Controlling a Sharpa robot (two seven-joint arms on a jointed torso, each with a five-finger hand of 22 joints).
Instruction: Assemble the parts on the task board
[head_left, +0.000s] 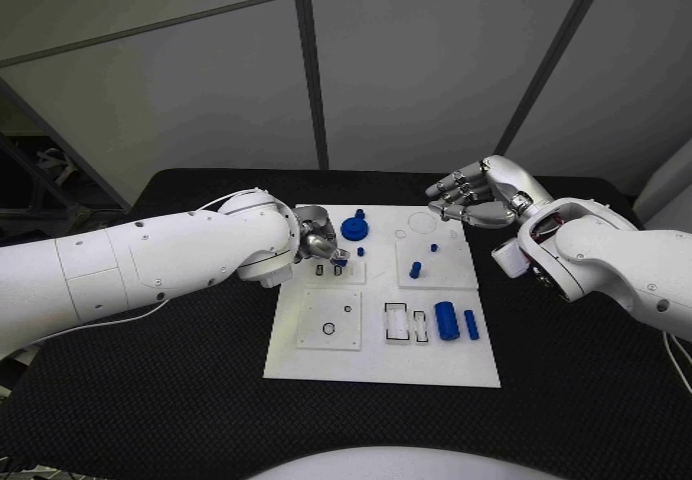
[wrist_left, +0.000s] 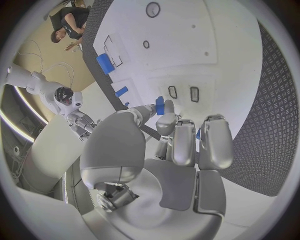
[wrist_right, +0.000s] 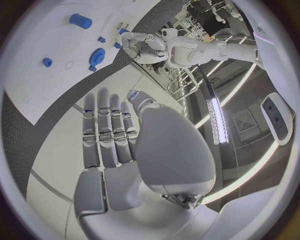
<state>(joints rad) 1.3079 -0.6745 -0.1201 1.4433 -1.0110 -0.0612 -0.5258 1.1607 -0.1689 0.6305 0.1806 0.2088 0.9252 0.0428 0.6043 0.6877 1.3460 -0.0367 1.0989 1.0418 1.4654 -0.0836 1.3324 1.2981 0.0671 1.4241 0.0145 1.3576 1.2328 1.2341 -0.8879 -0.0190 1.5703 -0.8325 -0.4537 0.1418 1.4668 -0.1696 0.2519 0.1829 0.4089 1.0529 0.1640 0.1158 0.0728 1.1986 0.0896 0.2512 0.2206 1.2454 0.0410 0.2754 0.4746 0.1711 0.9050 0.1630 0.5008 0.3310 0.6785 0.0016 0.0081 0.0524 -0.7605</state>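
Here the left hand (head_left: 320, 243) is down over the board's (head_left: 433, 365) far left part, pinching a small blue part (wrist_left: 160, 105) in its fingertips just above two dark slots (wrist_left: 183, 93). The right hand (head_left: 476, 196) hovers released, fingers apart, at the board's far right corner. A gear (head_left: 355, 229), a peg (head_left: 415, 268) and two cylinders (head_left: 456, 323) rest on the board.

You have one task board (head_left: 310, 365) in front of you. Among the blue parts lying on it are one gear (head_left: 356, 231) by the board's far edge, one tiny stud (head_left: 433, 245) and one short peg (head_left: 415, 268) nearer its middle, and two cylinders side by side toward its right edge, a thick cylinder (head_left: 447, 320) and a thin cylinder (head_left: 470, 322). Another small blue part (wrist_left: 159, 105) sits in the fingers of the left hand (head_left: 320, 243). That makes two hands, counting the right hand (head_left: 469, 195) beyond the board's far right corner.
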